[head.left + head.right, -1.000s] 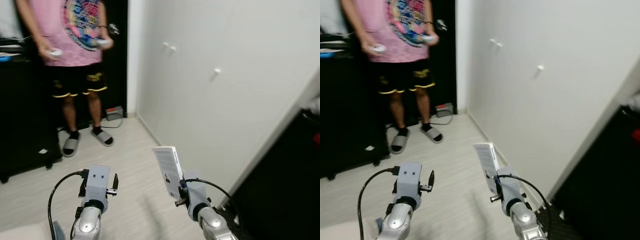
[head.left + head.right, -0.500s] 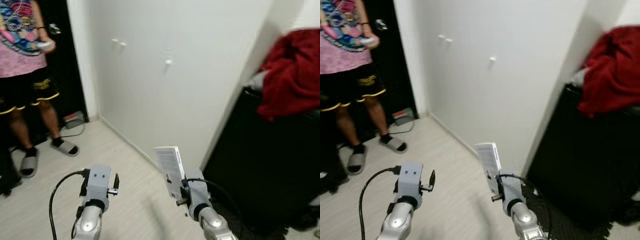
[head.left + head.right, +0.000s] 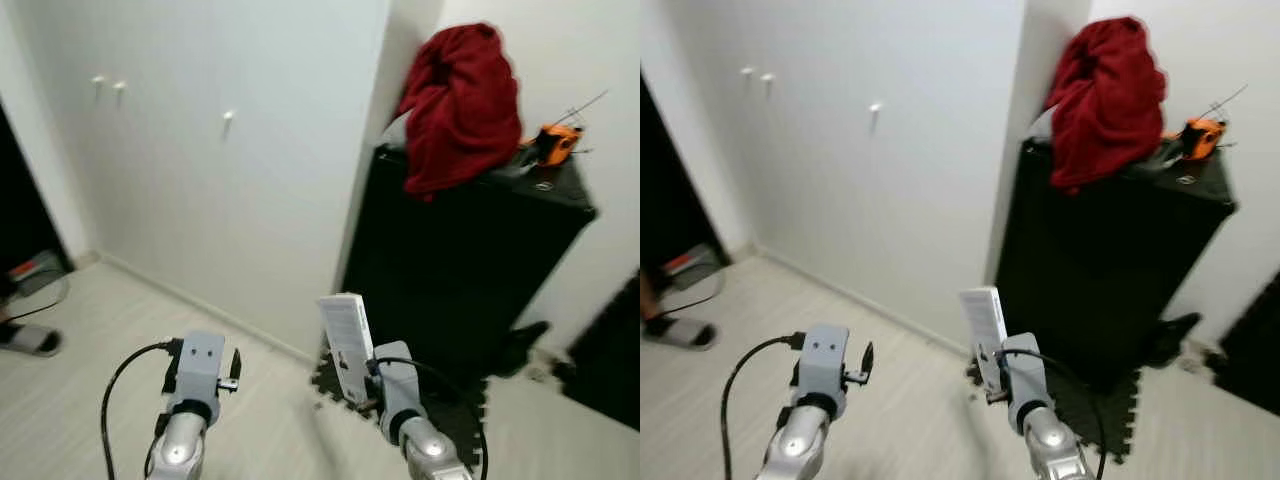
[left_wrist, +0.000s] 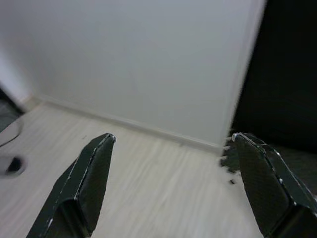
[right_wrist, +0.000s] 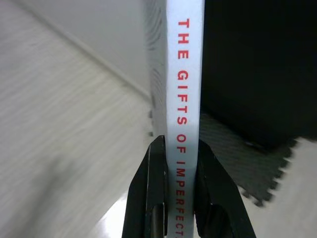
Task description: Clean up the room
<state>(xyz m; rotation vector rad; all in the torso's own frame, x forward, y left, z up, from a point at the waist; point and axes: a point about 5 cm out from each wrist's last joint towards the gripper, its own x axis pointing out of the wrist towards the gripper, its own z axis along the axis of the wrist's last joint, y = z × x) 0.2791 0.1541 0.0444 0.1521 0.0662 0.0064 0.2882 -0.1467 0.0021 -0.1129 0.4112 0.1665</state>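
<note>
1. Left silver arm (image 3: pixel 175 450), lower left of head view: rounded metallic forearm, boxy grey wrist block with two small dark dots on top.
2. Black cable (image 3: pixel 120 375) loops from that block's left side.
3. Right silver arm (image 3: pixel 425 452), lower centre: grey wrist block, thin black cable arcing right.
4. Long black tapered fingers (image 4: pixel 84 186), matte, bevelled edges.

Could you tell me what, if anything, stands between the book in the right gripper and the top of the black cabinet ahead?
Nothing visible blocks the way: bare floor and a dark foam mat lie between. The right gripper holds the white book upright. On the black cabinet, a red cloth covers its wall-side part.
</note>
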